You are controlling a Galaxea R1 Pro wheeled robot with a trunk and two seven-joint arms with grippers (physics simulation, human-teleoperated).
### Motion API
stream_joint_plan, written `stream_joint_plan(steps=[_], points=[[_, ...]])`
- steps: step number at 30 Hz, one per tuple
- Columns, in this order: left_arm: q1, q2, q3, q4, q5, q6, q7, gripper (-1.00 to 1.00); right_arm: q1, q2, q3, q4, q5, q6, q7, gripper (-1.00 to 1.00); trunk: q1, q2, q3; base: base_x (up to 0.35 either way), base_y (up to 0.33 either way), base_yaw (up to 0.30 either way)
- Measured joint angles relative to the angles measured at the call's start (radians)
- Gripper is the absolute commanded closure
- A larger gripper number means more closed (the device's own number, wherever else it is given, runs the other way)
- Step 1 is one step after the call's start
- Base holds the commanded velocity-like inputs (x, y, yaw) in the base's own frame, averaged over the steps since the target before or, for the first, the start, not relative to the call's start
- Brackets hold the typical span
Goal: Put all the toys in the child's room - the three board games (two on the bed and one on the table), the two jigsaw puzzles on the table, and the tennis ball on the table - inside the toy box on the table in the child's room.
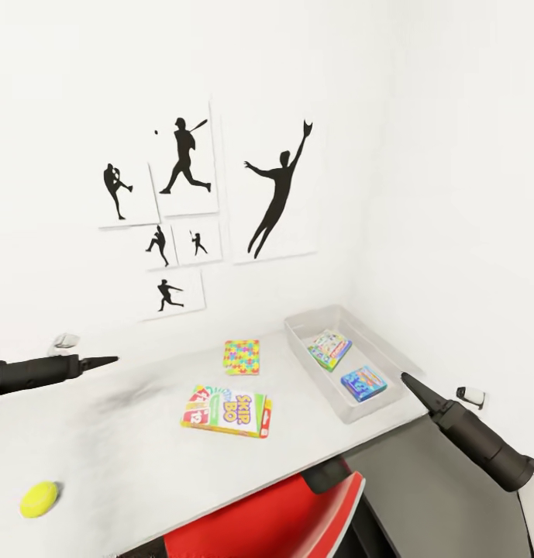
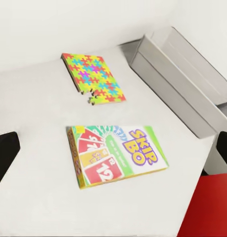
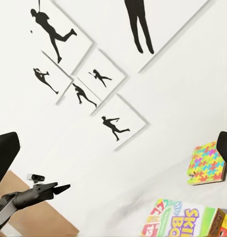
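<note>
- The toy box (image 1: 301, 339) is sitting on the table (image 1: 127, 449) at about 3 o'clock, holding a puzzle (image 1: 329, 349) and a blue game (image 1: 364, 383).
- The Skip-Bo game (image 1: 228, 411) is lying mid-table, another puzzle (image 1: 242, 356) just beyond at 12 o'clock.
- The tennis ball (image 1: 39, 499) is resting at 8 o'clock.
- The left gripper (image 1: 102, 359) and right gripper (image 1: 406, 379) are hanging empty, fingers spread wide.

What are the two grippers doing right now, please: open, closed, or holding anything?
Left gripper: open, empty, held above the table.
Right gripper: open, empty, beside the toy box.
</note>
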Motion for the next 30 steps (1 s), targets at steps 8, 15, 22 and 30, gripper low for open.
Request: stream_joint_plan(steps=[8, 15, 22, 30], points=[[0.000, -0.023, -0.006, -0.008, -0.003, 0.004, 0.031, -1.00, 0.000, 0.000, 0.001, 0.000, 0.001, 0.000, -0.011, -1.00, 0.000, 0.000, 0.000, 0.000, 0.000, 0.283], [0.004, -0.130, -0.005, -0.066, -0.011, 0.008, 0.246, -1.00, 0.000, -0.001, 0.001, 0.000, 0.000, 0.000, -0.065, -1.00, 0.000, 0.000, 0.000, 0.000, 0.000, 0.283], [0.039, -0.149, 0.001, -0.128, 0.001, 0.014, 0.299, -1.00, 0.000, -0.001, 0.002, 0.000, 0.000, 0.000, -0.076, -1.00, 0.000, 0.000, 0.000, 0.000, 0.000, 0.283], [0.045, -0.145, 0.018, -0.146, 0.002, 0.016, 0.281, -1.00, 0.000, 0.001, 0.002, 0.000, 0.000, 0.000, -0.077, -1.00, 0.000, 0.000, 0.000, 0.000, 0.000, 0.283]])
